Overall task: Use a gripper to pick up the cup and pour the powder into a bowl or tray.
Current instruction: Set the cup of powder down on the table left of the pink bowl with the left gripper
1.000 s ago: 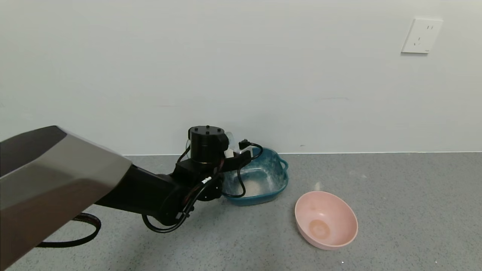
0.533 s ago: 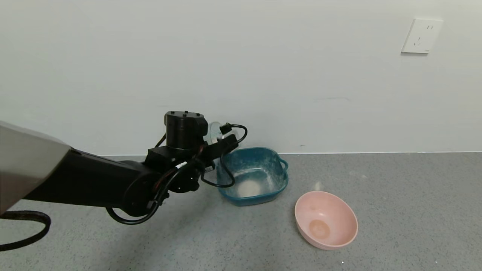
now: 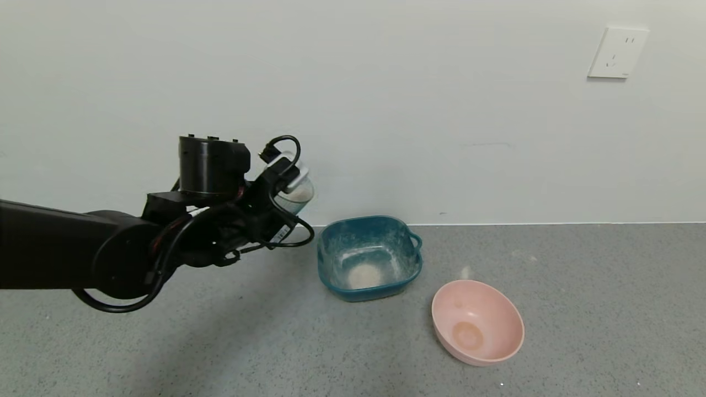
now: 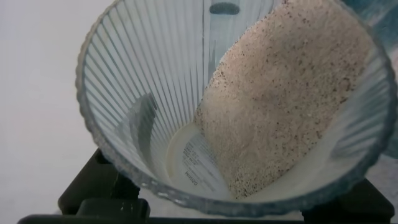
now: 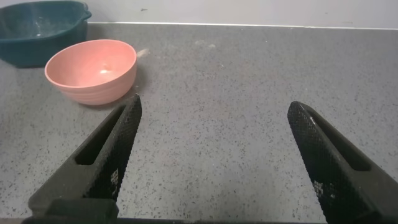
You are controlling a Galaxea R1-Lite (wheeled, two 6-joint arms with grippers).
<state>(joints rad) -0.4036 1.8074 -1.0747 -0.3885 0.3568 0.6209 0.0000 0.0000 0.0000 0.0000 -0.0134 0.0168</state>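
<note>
Cup (image 4: 236, 106) (tool-held) and bowl (image 3: 411, 259) both hold powder (image 4: 280, 93).

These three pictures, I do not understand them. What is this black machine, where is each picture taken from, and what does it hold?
It is a two-armed robot. The wide picture comes from a camera on its head. There the left gripper holds a small ribbed cup in the air, beside a teal dish containing pale powder. A pink bowl lies nearby on the grey surface. The close picture comes from the left wrist and looks into the cup, which contains powder. The last comes from the right wrist: the right gripper is open, holding nothing.
</note>
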